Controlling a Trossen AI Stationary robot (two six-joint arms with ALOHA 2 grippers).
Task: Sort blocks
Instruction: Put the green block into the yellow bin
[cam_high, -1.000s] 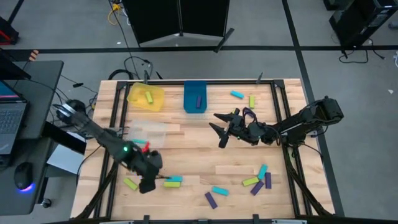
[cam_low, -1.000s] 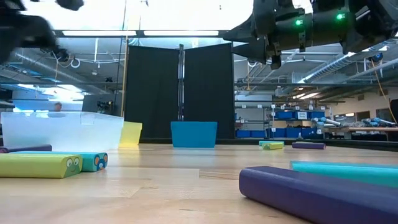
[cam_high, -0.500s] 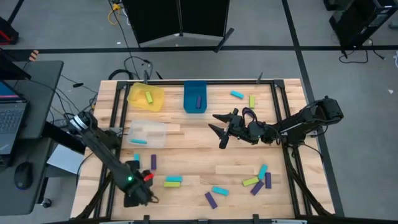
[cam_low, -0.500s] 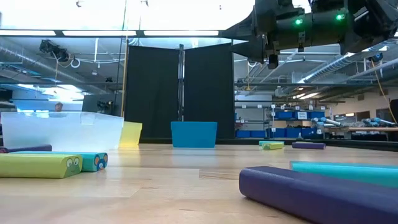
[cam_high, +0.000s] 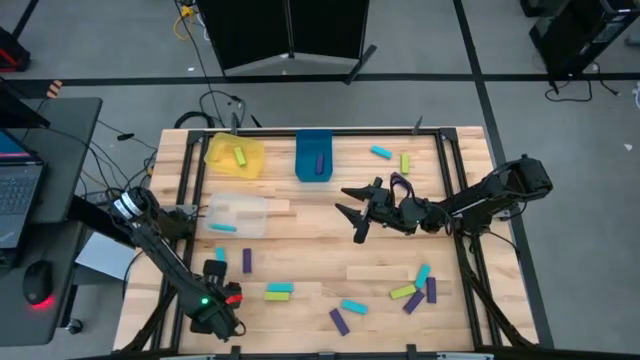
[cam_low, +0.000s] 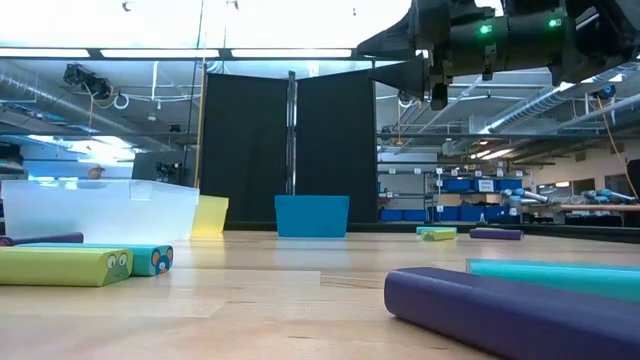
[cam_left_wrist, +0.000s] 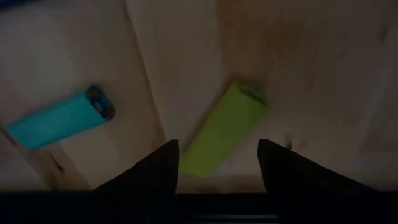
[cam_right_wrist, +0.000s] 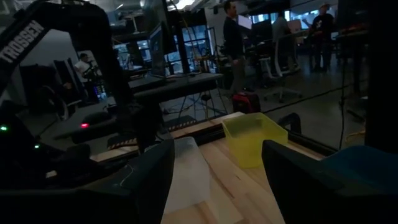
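Where scattered, blocks (cam_high: 278, 291) lime, teal, purple

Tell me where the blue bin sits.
In the high view the blue bin sits at the table's far edge, right of the yellow bin, holding one purple block.

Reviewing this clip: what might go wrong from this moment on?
The left gripper, open, hovers over a lime-green flat block lying at a slant to its jaws, so closing may push it aside. A teal flat block lies nearby and might get bumped.
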